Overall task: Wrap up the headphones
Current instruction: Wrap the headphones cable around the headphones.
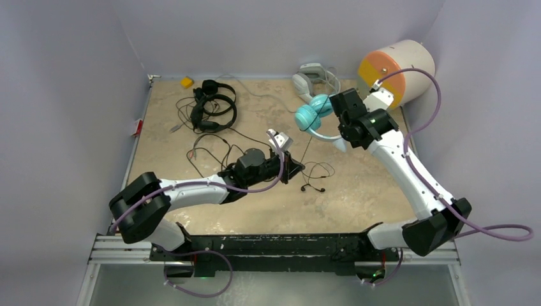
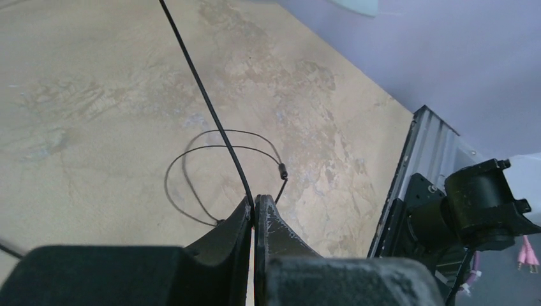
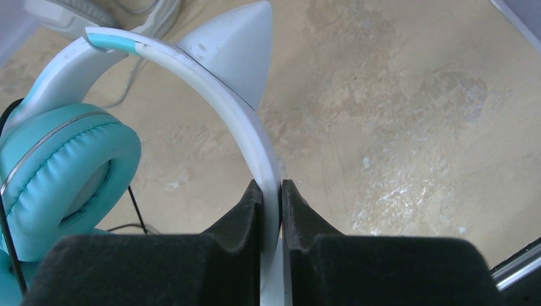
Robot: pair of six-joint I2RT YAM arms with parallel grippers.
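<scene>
Mottled beige tabletop [image 1: 357,185], lavender walls close on three sides. The right gripper [image 3: 271,191] is clamped across the white cat-ear band of the teal-cupped plastic headphones [image 3: 70,172], with the padded cups hanging beside its fingers. The left gripper [image 2: 254,204] is pinched together on some earbuds' thin black cord [image 2: 204,95], and a slack loop lies just past its tips. The band looks light, rigid and slick, so a mid-arch hold suits. The cord is limp and likely to snag. Bare surface lies between the grippers, and the metal rail [image 2: 421,172] runs along the table's near edge.
</scene>
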